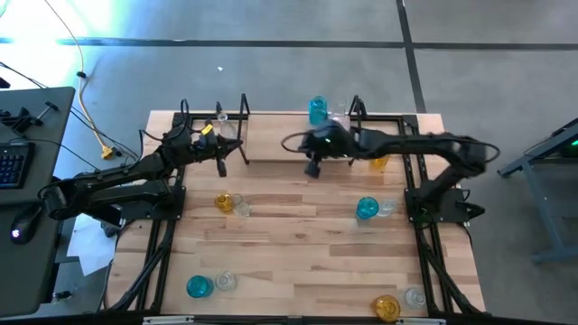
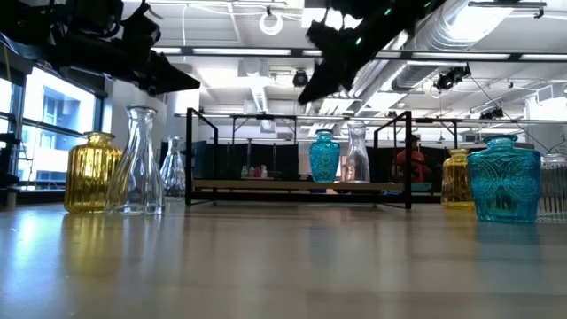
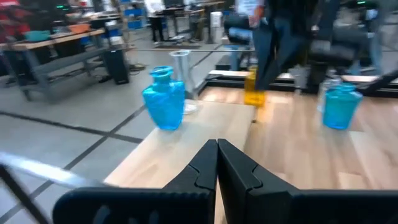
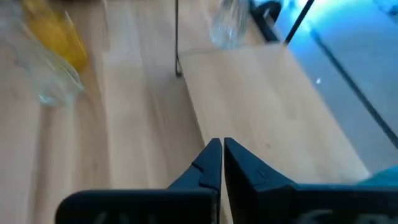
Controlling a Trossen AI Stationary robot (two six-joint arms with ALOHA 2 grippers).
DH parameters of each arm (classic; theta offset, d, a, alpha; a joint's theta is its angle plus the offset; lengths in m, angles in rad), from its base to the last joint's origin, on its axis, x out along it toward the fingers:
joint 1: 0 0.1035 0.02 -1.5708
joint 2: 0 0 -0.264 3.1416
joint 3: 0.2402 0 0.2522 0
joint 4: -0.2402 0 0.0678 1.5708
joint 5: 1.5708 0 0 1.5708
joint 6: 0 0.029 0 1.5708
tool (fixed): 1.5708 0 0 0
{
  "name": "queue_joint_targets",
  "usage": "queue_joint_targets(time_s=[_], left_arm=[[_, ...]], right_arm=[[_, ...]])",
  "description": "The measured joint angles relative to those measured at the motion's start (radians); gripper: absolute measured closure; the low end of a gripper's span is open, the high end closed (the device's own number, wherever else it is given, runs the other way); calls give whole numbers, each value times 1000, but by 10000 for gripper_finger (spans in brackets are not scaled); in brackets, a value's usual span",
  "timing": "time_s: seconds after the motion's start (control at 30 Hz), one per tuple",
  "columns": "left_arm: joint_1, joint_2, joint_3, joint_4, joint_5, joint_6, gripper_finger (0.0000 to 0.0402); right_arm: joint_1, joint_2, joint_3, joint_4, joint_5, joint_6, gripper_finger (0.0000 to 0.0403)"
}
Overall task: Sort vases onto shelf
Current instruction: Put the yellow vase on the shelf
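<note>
Teal vase [image 2: 506, 178] up front, both grippers [image 1: 222, 162] [image 1: 312, 168] pinched shut and empty over the shelf [image 1: 271, 137].

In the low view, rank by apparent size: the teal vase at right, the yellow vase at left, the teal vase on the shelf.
1. Teal vase at right
2. Yellow vase at left
3. Teal vase on the shelf

The first two look close in size; the third is farther away, so true sizes stay unsure.

The clear vase [image 2: 556, 188] at the low view's right edge is cut off. The right arm [image 1: 397, 144] hides most of a yellow vase [image 1: 379, 163].
</note>
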Motion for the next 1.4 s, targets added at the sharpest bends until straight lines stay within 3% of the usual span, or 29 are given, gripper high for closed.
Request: queue_joint_targets(time_s=[0.2, 0.37, 0.53, 0.7, 0.97, 1.17, 1.4], left_arm=[[0, 0, 0, 9, 67, 0, 401], [0, 0, 0, 9, 73, -8, 401], [0, 0, 0, 8, 73, -8, 401], [0, 0, 0, 9, 73, -15, 401], [0, 0, 0, 8, 74, -16, 401], [0, 0, 0, 8, 73, -16, 401], [0, 0, 0, 9, 73, -7, 401]], right_arm=[[175, -159, -40, -114, 195, 164, 403], [312, -216, -40, -274, 340, 378, 402], [421, -221, -41, -382, 367, 602, 380], [480, -220, -18, -574, 381, 851, 315], [491, -221, 28, -981, 404, 1194, 208], [417, -230, -4, -1265, 459, 1488, 179], [226, -333, -194, -1142, 525, 1535, 178]])
